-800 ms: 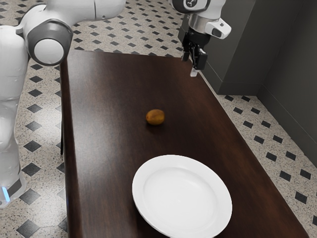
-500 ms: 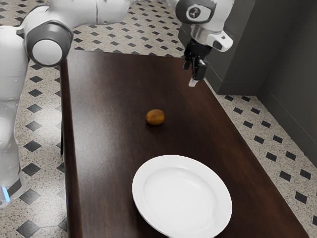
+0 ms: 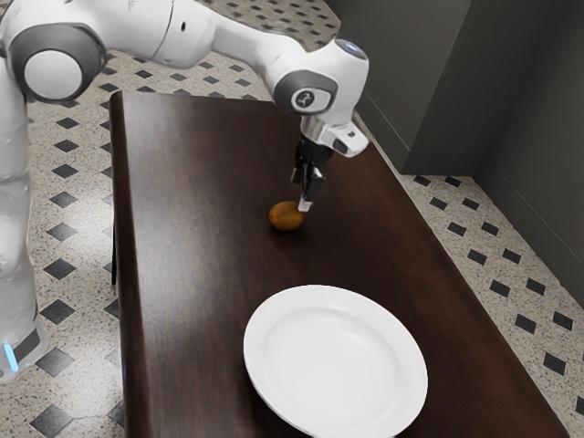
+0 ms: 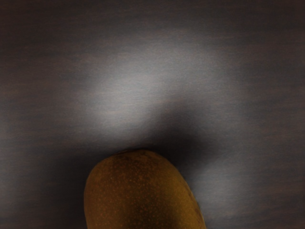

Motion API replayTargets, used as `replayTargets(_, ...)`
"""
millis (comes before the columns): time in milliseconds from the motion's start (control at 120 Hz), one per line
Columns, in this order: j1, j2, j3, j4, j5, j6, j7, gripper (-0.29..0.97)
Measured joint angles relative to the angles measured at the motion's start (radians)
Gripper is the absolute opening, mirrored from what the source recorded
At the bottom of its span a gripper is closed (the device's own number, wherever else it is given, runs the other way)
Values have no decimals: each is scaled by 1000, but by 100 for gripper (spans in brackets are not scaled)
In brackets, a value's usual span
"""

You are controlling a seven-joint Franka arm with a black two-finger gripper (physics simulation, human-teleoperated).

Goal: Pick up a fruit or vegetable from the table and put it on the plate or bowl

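Observation:
A brown kiwi (image 3: 286, 215) lies on the dark wooden table (image 3: 201, 182), near its middle. My gripper (image 3: 304, 199) hangs just above the kiwi's side toward the exterior view's right, pointing down, open and holding nothing. In the wrist view the kiwi (image 4: 143, 191) lies large and close under my hand, on the table (image 4: 152, 71). A white plate (image 3: 335, 365) with nothing on it sits toward the table's near end, well apart from the kiwi.
The table's long edge (image 3: 429, 237) on the exterior view's right runs beside a dark grey cabinet (image 3: 456, 82). Tiled floor (image 3: 73, 228) surrounds the table. Bare tabletop lies between the kiwi and the plate.
My arm has swung from the table's far right corner down and toward the exterior view's left, and the gripper now hangs right over the kiwi. Kiwi and plate have not moved.

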Motion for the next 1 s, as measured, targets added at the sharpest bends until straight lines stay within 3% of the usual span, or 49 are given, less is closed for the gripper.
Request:
replayTargets(325, -22, 1, 45, -92, -69, 117, 77, 68)
replayTargets(658, 36, -12, 44, -117, -90, 153, 130, 68)
replayTargets(1000, -31, 24, 42, -104, -154, 196, 158, 68)
